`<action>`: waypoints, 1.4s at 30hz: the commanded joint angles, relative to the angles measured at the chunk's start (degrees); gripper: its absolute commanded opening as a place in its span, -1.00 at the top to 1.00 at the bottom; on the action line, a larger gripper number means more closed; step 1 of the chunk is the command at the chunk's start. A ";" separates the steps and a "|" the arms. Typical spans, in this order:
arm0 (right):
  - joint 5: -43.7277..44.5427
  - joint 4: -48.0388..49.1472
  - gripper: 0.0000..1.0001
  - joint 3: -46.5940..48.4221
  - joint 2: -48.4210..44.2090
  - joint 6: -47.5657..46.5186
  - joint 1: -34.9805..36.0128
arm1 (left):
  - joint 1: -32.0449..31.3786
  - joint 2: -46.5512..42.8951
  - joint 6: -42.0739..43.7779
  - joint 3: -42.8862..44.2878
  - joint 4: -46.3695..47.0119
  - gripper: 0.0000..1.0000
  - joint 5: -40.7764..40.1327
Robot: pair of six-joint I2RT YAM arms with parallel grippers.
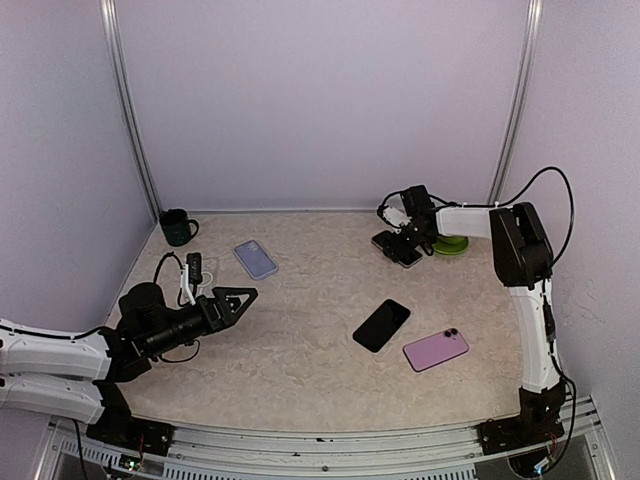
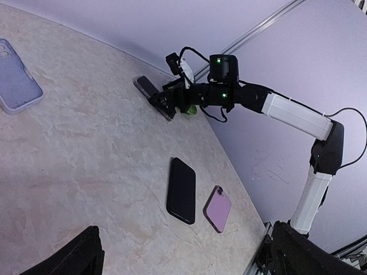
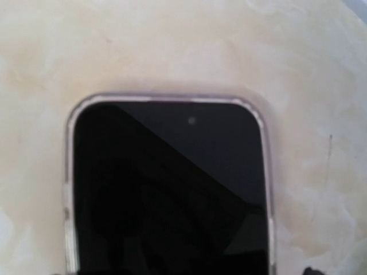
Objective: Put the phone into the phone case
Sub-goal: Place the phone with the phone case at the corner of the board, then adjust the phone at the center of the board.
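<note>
Phone [image 3: 166, 189] in clear case [image 3: 166, 99], flat on table [image 3: 172, 46], just beneath right claw [image 1: 402, 242]

Light soft, even, from overhead; walls [image 1: 320, 100] carry a faint violet cast; table [image 1: 300, 380] top bright cream, no hard glare; shadows short and diffuse, tight under the arms and beside the mug [image 1: 178, 227]; top view sharp throughout; side rails [image 1: 125, 110] splay outward toward the top, wide-lens look; left wrist view tilted; its own fingers [image 2: 74, 258] sit as dark, featureless silhouettes in the bottom corners; green lamps glow on the right arm [image 2: 292, 114]; right wrist view blurred all over; phone [image 3: 166, 195] screen black with a faint diagonal reflection, its pale rim smeared; table there washed out
</note>
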 commanded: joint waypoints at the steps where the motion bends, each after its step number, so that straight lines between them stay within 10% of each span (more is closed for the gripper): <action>1: 1.49 -1.55 -0.78 0.31 -0.55 0.68 -0.81 | 0.33 0.20 0.26 2.22 0.99 -0.98 -0.49; 21: -2.29 19.95 -0.99 -27.00 -29.52 32.42 -0.67 | 1.70 0.72 -0.72 3.23 -1.69 -0.98 -6.84; 42: -7.96 21.29 -0.97 -43.14 -42.08 36.92 0.07 | 2.13 -0.62 -6.30 3.56 -11.70 -0.98 -22.65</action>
